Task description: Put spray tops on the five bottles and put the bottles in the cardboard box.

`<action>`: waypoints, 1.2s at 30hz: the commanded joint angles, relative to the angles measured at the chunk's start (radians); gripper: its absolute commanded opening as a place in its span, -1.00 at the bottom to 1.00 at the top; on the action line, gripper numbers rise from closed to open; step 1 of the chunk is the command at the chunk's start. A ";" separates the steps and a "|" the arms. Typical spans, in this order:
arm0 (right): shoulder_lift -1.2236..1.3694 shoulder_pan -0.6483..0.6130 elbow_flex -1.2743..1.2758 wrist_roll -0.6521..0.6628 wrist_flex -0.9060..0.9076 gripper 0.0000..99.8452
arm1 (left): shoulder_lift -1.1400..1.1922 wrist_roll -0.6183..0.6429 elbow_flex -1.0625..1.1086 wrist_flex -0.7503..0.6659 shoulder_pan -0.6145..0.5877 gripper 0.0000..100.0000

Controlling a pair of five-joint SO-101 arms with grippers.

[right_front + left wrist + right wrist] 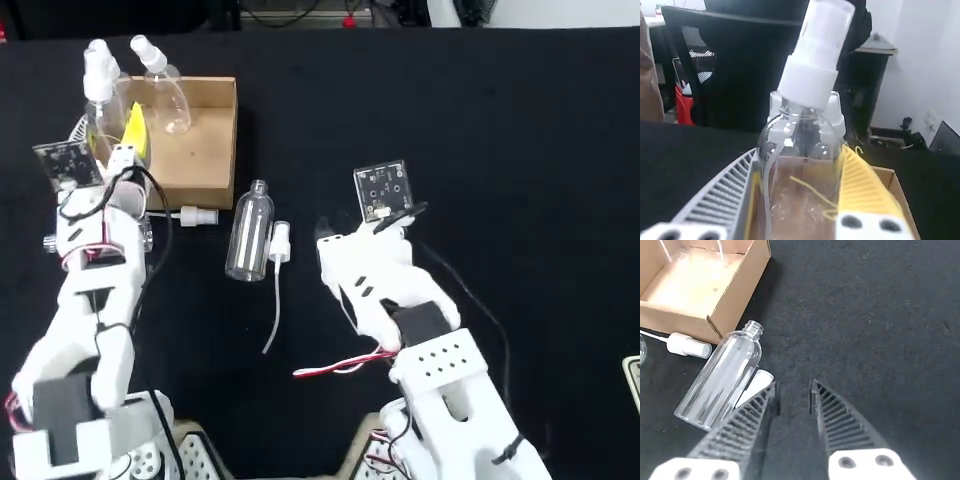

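Observation:
A clear bottle [795, 145] with a white spray top [815, 55] stands upright in my left gripper [800, 172], which is shut on it over the cardboard box [195, 150]. In the high view this bottle [101, 85] sits at the box's left edge, in the left gripper [113, 135]. Two more topped bottles stand in the box. An uncapped bottle [250, 232] lies on the table with a loose spray top [279, 243] beside it. My right gripper [792, 400] hovers open just right of them, holding nothing.
Another loose spray top [197, 215] lies against the box's front wall, also seen as the spray top [687, 345] near the box corner [715, 320]. Red and white cables [340, 365] trail by the right arm's base. Black table stretches to the right.

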 commanded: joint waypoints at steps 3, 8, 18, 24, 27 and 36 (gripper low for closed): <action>-0.016 0.017 -0.005 0.000 -0.026 -0.80 | 0.101 0.005 -0.084 -0.201 -0.007 -0.73; -0.016 0.017 -0.005 -0.002 -0.026 -0.80 | 0.224 0.005 -0.091 -0.345 0.004 -0.74; -0.018 0.015 -0.005 -0.002 -0.026 -0.80 | 0.431 0.005 -0.156 -0.575 0.005 -0.74; -0.018 0.015 -0.005 -0.002 -0.023 -0.80 | 0.508 0.005 -0.229 -0.574 0.007 -0.74; -0.019 0.015 -0.005 -0.002 -0.023 -0.80 | 0.528 0.005 -0.232 -0.574 0.008 -0.74; -0.019 0.015 -0.005 -0.002 -0.023 -0.80 | 0.532 0.006 -0.286 -0.559 0.024 -0.74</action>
